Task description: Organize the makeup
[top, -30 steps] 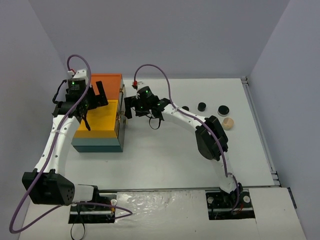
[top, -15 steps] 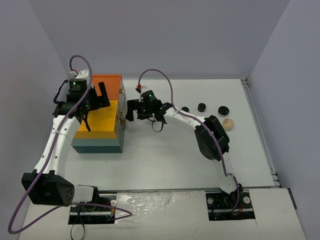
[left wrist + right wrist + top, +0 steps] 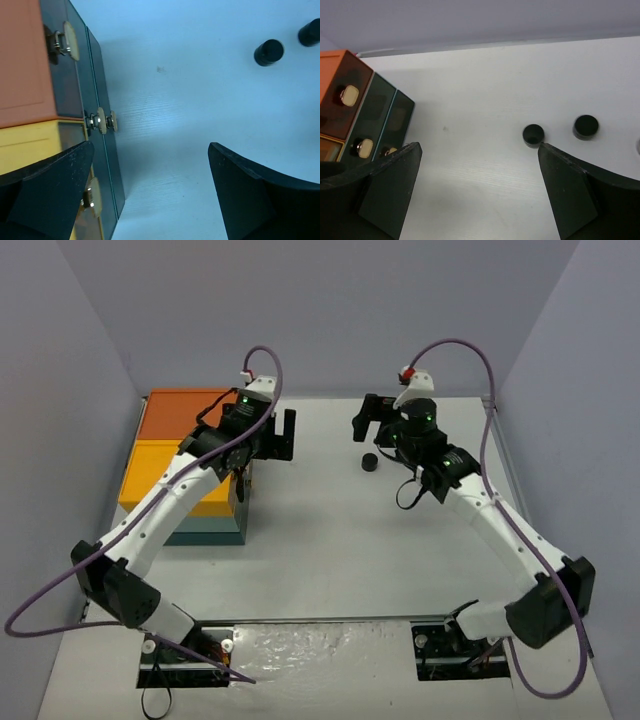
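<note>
Two round black jars show in the right wrist view (image 3: 533, 135) (image 3: 585, 126) and in the left wrist view (image 3: 269, 52) (image 3: 310, 32). In the top view only one black jar (image 3: 369, 461) shows on the white table; the others are hidden under my right arm. My right gripper (image 3: 372, 424) (image 3: 477, 187) is open and empty, above and just behind that jar. My left gripper (image 3: 272, 440) (image 3: 150, 200) is open and empty, over the table just right of the box. Brushes, sticks, puff and loop are not in view.
The big teal box (image 3: 200, 525) with an orange and yellow top stands at the left; its dark side with gold latches (image 3: 102, 121) faces my left gripper and also shows in the right wrist view (image 3: 365, 147). Grey walls close the back and both sides.
My left gripper has moved off the box top to its right side. My right arm has swung away from the box to the back right, now covering the other jars and the puff.
</note>
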Robot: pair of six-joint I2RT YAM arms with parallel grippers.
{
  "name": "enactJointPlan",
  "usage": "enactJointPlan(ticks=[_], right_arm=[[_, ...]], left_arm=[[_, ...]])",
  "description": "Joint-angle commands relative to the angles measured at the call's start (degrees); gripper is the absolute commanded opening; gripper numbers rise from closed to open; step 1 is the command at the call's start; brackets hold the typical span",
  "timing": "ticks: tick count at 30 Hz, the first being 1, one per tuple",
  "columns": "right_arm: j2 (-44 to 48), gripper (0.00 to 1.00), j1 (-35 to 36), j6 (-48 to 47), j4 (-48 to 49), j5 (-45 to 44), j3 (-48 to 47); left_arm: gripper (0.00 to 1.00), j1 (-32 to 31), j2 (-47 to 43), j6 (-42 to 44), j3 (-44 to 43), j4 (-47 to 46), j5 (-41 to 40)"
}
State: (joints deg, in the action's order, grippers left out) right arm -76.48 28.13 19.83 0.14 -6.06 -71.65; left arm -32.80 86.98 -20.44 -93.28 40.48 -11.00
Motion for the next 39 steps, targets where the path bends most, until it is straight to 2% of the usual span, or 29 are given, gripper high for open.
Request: enactJointPlan(ticks=[1, 8, 17, 30, 39], right_arm=[[9.56, 1.00, -2.27, -0.52, -4.60, -3.93, 6.26], [19.12, 1.00, -3.64, 0.01, -9.98, -5.42, 11.97], [23.76, 1.00, -4.20, -0.03, -14.20, -5.03, 14.92], [24.26, 1.00, -4.63, -1.52, -15.41, -3.10, 16.99], [24.26, 1.00, -4.77, -1.98, -15.43, -2.98, 17.64]], left_arm=[[0.97, -4.60, 7.49, -2.43, -2.26, -0.93, -10.20], [0.97, -5.43, 18.44, -8.06, -2.68, -0.07, -16.89], [0.97, -3.74, 28.82, -10.83, -4.52, -0.20, -23.22], [0.97, -2.04, 31.09, -9.94, -3.37, -0.99, -25.58], [0.97, -0.16, 31.06, -10.43, -1.91, -2.08, -23.44]])
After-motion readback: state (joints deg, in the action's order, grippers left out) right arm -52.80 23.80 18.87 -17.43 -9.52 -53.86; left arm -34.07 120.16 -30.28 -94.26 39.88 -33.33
